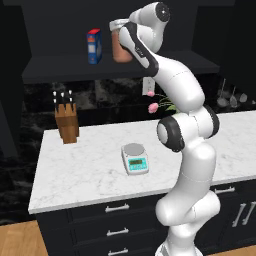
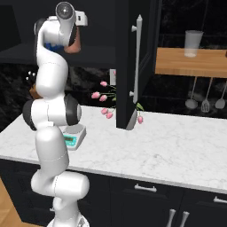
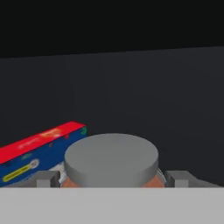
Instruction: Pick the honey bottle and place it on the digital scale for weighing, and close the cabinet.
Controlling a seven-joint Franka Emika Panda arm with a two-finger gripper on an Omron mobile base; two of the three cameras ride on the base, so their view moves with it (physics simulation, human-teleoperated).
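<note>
**Honey bottle flanked on the cabinet shelf**

While reaching up into the open cabinet, sits at the honey bottle, upright on the shelf just right of the blue-and-red box. Gripper level with the bottle, one finger either side of the grey lid, long axis vertical. Closed onto the jar or merely flanking it: cannot tell, contact cut off by the frame's bottom. Digital scale well below, on the near counter.
</note>
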